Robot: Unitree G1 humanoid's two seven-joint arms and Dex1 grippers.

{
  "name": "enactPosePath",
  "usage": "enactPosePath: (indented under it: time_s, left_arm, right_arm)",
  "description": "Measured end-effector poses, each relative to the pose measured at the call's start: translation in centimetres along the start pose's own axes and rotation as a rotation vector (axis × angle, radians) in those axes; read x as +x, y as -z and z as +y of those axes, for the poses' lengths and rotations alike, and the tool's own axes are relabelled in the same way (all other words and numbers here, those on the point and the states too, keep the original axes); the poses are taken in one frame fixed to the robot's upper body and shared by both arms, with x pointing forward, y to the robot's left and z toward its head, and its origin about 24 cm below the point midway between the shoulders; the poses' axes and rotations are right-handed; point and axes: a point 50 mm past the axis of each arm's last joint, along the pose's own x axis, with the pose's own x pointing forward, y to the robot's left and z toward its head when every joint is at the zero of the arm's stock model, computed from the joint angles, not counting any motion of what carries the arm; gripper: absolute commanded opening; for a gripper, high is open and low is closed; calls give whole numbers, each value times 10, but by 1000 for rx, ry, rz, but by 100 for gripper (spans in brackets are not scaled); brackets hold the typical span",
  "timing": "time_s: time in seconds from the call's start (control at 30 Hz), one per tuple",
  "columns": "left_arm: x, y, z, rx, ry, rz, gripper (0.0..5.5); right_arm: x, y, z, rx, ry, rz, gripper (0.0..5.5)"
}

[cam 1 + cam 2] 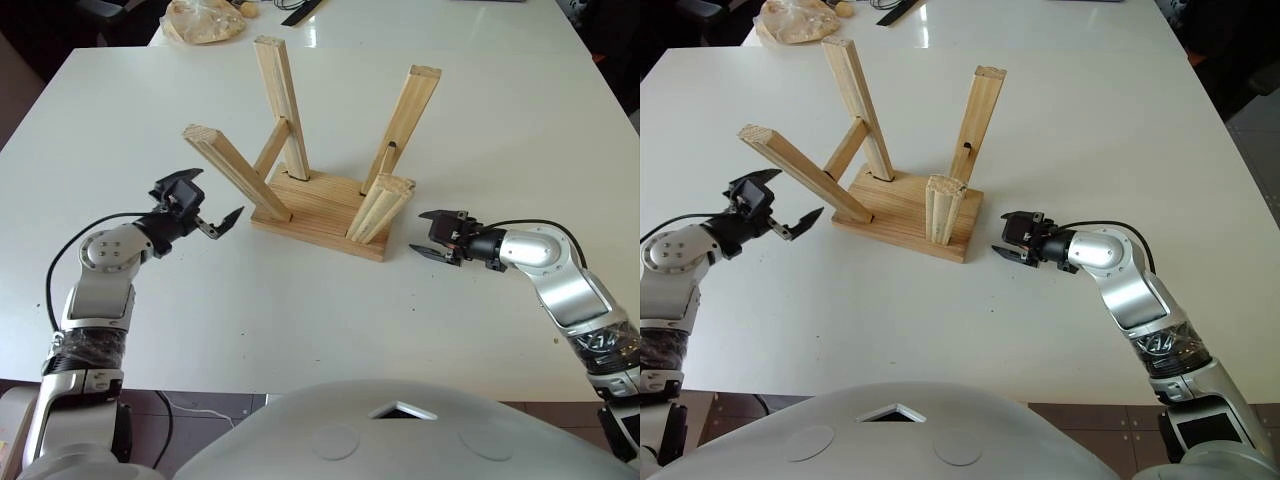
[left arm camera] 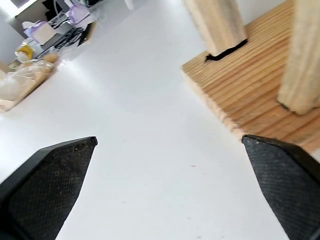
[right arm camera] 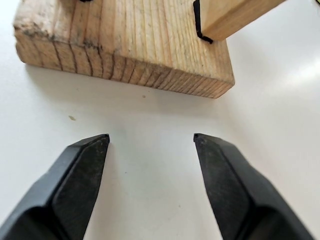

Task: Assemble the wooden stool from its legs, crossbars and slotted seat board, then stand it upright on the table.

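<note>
I see a white, shiny table [image 1: 300, 330]. The seat board [image 1: 322, 207] is light brown wood with thin straight lines running along it. The legs [image 1: 283, 100] are paler, yellowish wood. My left gripper [image 1: 219, 194] and right gripper [image 1: 418, 233] are black. A bag [image 1: 205, 20] is tan.

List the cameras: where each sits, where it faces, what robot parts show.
Left eye: head, looking down at the upturned stool on the table; left gripper and right gripper flank it.
Right eye: same scene, stereo twin.
Left wrist: behind the open left gripper, facing the seat board.
Right wrist: behind the open right gripper, facing that shared board's edge.
</note>
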Motion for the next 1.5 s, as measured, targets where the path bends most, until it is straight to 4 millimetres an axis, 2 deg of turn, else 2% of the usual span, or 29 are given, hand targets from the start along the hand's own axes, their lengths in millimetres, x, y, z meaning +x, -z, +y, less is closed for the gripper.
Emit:
enactPosePath:
  time_s: [0.17,0.37,0.47,0.6,0.8,0.97,1.13,1.27,1.5]
  left_arm:
    - [11,23,-3,77,-24,57,536]
    - [23,20,-15,55,10,-13,536]
    - [24,15,-27,22,74,-43,536]
    - [19,8,-46,26,176,-69,536]
    - [9,4,-53,-20,193,-38,536]
    - [1,-2,-63,-34,217,-27,536]
    - [-11,-13,-58,-1,239,-32,536]
    - [-18,-23,-53,29,250,-56,536]
    - [-25,-34,-54,52,291,-71,536]
  right_arm:
    - [1,-1,0,-17,10,5,313]
    - [0,-3,1,-7,7,-3,313]
    - [1,-3,5,19,-14,-22,313]
    - [1,-4,10,34,-34,-28,313]
    - [-3,-5,10,27,-40,-23,313]
    - [-16,-3,12,14,-82,6,313]
    - [-32,-13,16,8,-168,-32,313]
    - [-42,-16,7,55,-154,-76,313]
    - [-52,-17,-3,47,-140,-70,313]
